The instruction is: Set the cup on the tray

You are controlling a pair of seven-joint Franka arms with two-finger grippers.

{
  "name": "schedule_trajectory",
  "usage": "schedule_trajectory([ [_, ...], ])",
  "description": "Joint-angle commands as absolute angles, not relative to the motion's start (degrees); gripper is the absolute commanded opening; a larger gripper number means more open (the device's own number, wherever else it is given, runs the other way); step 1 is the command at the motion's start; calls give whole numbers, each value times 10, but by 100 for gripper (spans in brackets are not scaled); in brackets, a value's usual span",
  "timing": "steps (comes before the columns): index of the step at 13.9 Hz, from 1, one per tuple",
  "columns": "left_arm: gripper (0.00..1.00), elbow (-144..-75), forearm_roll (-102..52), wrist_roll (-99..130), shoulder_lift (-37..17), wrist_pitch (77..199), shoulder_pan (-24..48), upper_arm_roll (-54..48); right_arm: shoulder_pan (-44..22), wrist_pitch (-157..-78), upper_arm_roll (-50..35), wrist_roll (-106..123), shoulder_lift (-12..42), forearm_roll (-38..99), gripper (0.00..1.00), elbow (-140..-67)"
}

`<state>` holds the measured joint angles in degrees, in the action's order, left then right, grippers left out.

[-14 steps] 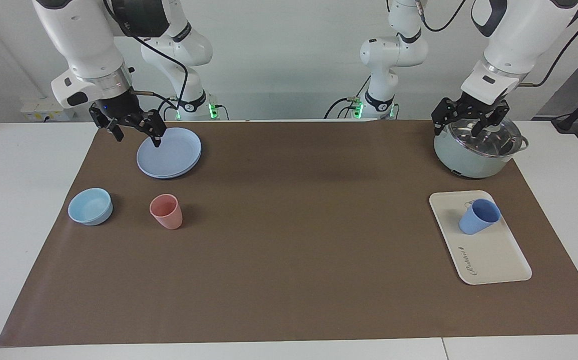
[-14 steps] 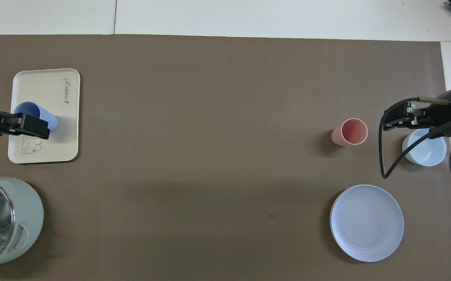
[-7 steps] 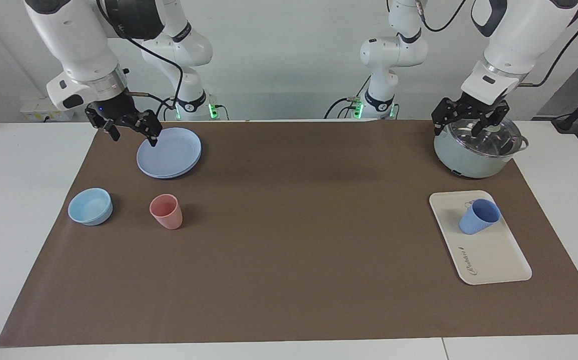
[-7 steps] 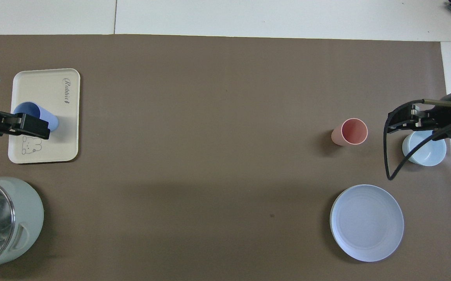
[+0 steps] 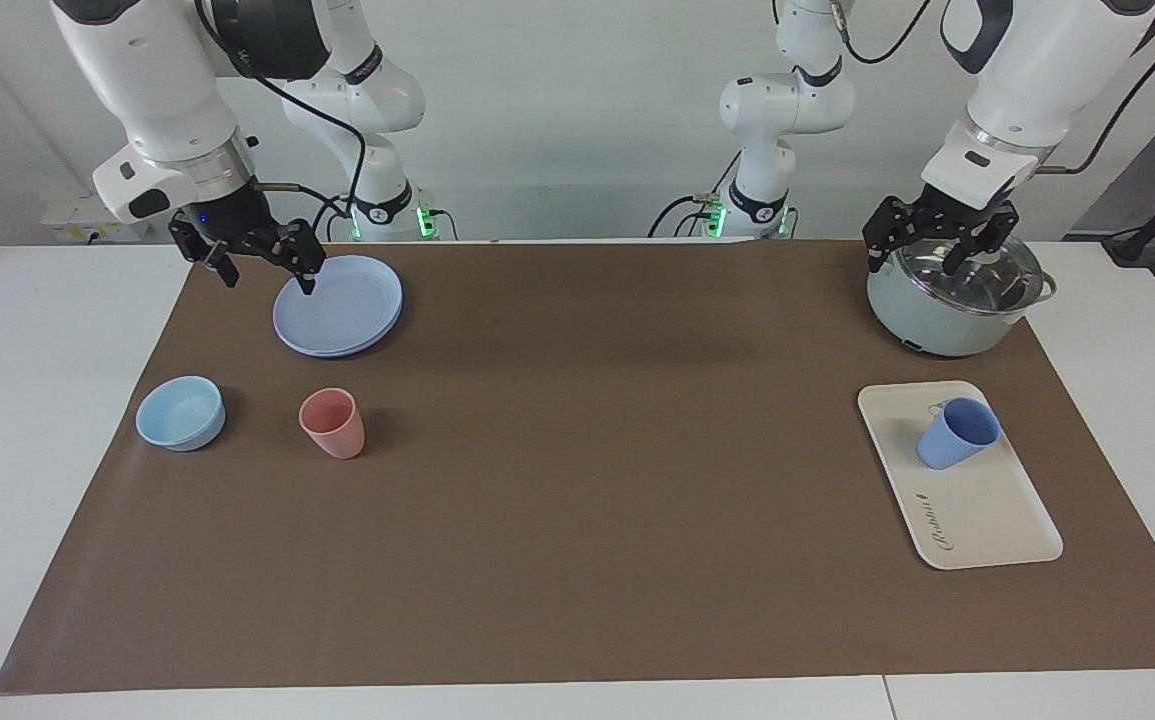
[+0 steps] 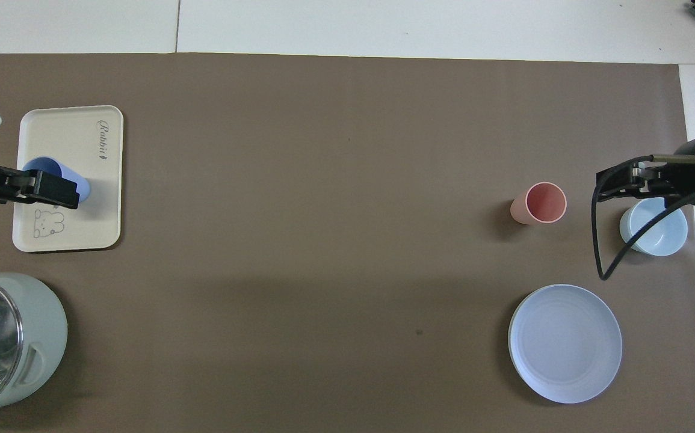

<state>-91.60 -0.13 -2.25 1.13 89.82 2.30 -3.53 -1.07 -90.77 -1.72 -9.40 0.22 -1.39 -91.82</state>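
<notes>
Facing view: one blue cup [image 5: 957, 433] stands on the one tray [image 5: 987, 510]; my left claw [image 5: 927, 255] hangs released over the pot [image 5: 952, 300], my right claw [image 5: 262, 268] released over the plate's [image 5: 342, 305] edge. Overhead: two cups, blue and pink [image 6: 540, 203], one bowl [image 6: 654, 231], one plate.

- A pink cup [image 5: 332, 423] stands on the brown mat [image 5: 577, 480].
- A light-blue bowl [image 5: 180, 412] sits beside it.
- A round blue plate [image 5: 338, 305] lies nearer the robots.
- A pot [image 5: 952, 298] with a glass lid sits at the left arm's end.
</notes>
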Motion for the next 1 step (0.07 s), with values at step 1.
schedule_trajectory([
  [1, 100, -944, 1, -27, 29, 915, 23, -36, -4, -920, -19, -78, -9, -4, 100, -934],
])
